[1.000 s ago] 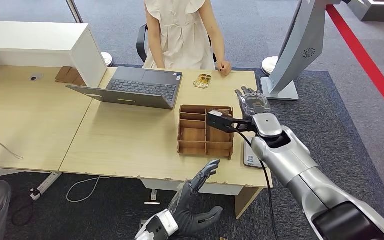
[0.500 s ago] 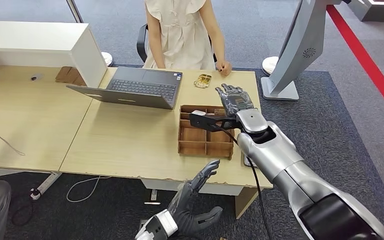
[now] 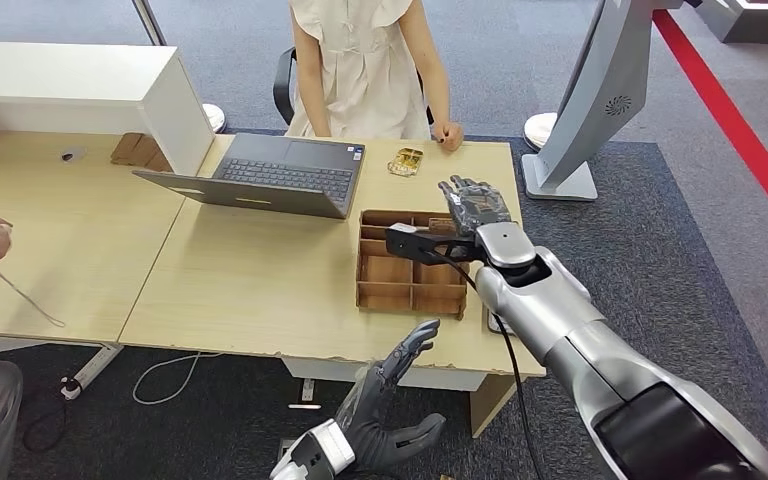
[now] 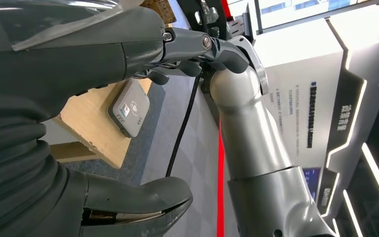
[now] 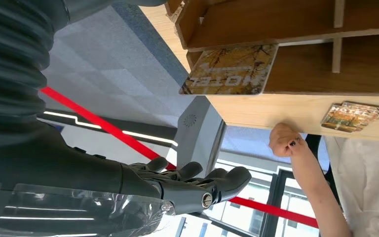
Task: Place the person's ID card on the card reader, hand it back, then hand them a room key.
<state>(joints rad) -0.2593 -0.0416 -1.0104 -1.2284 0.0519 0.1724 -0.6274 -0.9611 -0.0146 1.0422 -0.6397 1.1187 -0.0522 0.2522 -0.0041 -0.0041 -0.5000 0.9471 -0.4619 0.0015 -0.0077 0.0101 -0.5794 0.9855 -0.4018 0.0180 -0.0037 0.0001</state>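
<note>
My right hand (image 3: 475, 203) hovers over the wooden tray (image 3: 380, 292), fingers spread, holding nothing. Room-key step in hand, I judge: next, pinch the hotel card (image 5: 231, 69) inside it.

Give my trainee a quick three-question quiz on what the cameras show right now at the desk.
1. True or false: the right hand holds a card.
2. Where does the card reader lie? A) beside the laptop B) at the desk's edge near the right arm C) inside the wooden tray
3. Fill in: the card leaning in the tray reads ____.

Key: 1. False, its fingers are spread over the tray's far corner with nothing in them. 2. B. 3. HOTEL.
</note>
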